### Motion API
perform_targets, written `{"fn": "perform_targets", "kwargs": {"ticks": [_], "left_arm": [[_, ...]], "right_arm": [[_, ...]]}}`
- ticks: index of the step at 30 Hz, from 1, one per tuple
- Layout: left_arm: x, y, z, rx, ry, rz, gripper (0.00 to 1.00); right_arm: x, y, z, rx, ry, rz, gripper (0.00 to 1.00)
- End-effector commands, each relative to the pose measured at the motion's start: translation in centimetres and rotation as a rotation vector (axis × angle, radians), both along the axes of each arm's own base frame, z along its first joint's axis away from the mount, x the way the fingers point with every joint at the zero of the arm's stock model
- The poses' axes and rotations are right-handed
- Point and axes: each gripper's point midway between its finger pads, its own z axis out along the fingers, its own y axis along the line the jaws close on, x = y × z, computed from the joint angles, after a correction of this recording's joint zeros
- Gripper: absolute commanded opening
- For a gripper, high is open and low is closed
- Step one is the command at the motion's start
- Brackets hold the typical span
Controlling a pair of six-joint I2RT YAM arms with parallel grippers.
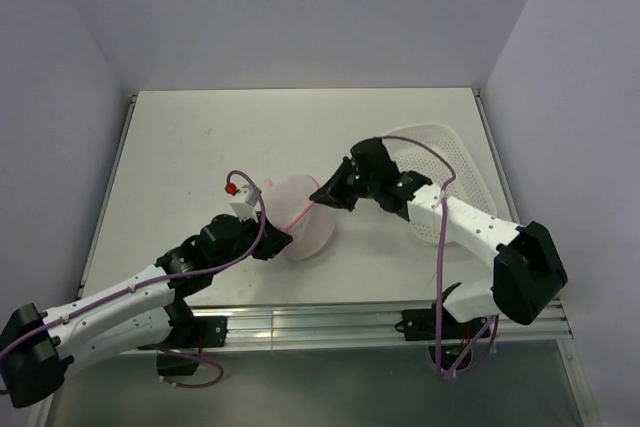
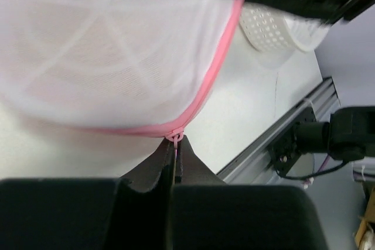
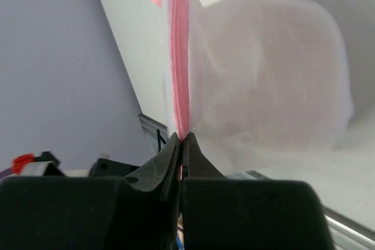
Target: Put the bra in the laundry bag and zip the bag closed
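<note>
The laundry bag (image 1: pixel 300 217) is a round white mesh pouch with a pink zipper rim, in the middle of the table between my two grippers. My left gripper (image 2: pixel 176 142) is shut on the pink zipper pull (image 2: pixel 174 138) at the bag's near-left side. My right gripper (image 3: pixel 183 139) is shut on the pink zipper rim (image 3: pixel 180 74) at the bag's right side (image 1: pixel 322 197). A pale pink tint shows through the mesh (image 2: pixel 88 80); I cannot make out the bra's shape.
A white perforated plastic basket (image 1: pixel 440 162) lies at the back right, under my right arm, and shows in the left wrist view (image 2: pixel 275 30). The table's metal front rail (image 1: pixel 330 322) runs along the near edge.
</note>
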Motion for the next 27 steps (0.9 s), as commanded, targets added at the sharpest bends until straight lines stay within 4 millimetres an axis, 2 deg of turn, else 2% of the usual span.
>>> {"fn": "perform_targets", "kwargs": {"ticks": [1,2,3,5,8,11,13,14,15,16,17,18,20,21,22,24,25,27], "left_arm": [[0.5,1.2,-0.6,0.003,0.019,0.045,0.00],[0.7,1.8,-1.0,0.010,0.036,0.056,0.00],[0.7,2.1,-1.3,0.008,0.046,0.065,0.00],[1.1,2.7,-1.5,0.006,0.057,0.085,0.00],[1.4,3.6,-1.3,0.007,0.051,0.113,0.00],[1.6,4.1,-1.1,0.009,0.048,0.125,0.00],[1.5,4.1,0.0,-0.009,0.032,0.125,0.00],[1.5,4.1,1.2,-0.035,0.008,0.124,0.00],[1.5,4.1,2.3,-0.053,-0.013,0.123,0.00],[1.5,4.1,3.1,-0.068,-0.029,0.122,0.00],[1.4,4.1,4.2,-0.083,-0.050,0.112,0.00],[1.3,3.9,5.2,-0.095,-0.062,0.099,0.00],[1.2,3.5,4.9,-0.066,-0.044,0.072,0.00],[1.2,3.2,4.7,-0.059,-0.038,0.064,0.00],[1.4,2.9,4.7,-0.066,-0.046,0.062,0.00],[1.4,2.3,3.3,-0.052,-0.019,0.047,0.00],[1.5,2.1,3.0,-0.054,-0.015,0.043,0.00],[1.7,1.6,1.9,-0.057,-0.001,0.038,0.00]], "right_arm": [[3.3,-0.8,3.2,-0.075,-0.164,0.088,0.00],[3.2,-1.0,2.9,-0.112,-0.170,0.132,0.00],[4.1,-0.7,3.5,-0.119,-0.186,0.144,0.00],[4.9,-1.0,3.3,-0.154,-0.202,0.178,0.00],[7.2,-0.6,3.7,-0.172,-0.233,0.217,0.00],[8.5,-0.5,3.5,-0.189,-0.238,0.272,0.00],[9.8,0.4,3.7,-0.184,-0.242,0.306,0.00],[10.4,0.7,2.9,-0.187,-0.231,0.327,0.00],[11.1,1.3,4.2,-0.170,-0.258,0.334,0.00],[11.2,1.9,4.6,-0.149,-0.263,0.356,0.01],[11.5,2.4,4.1,-0.139,-0.256,0.376,0.02],[12.0,3.0,5.4,-0.120,-0.285,0.385,0.03],[12.5,3.3,5.0,-0.135,-0.273,0.395,0.10],[12.8,3.6,5.8,-0.134,-0.292,0.395,0.13],[12.9,3.6,5.7,-0.144,-0.284,0.394,0.23],[13.1,3.3,5.8,-0.166,-0.285,0.372,0.36],[13.0,3.1,5.8,-0.179,-0.286,0.363,0.47],[12.7,2.2,6.1,-0.204,-0.286,0.315,0.54]]}}
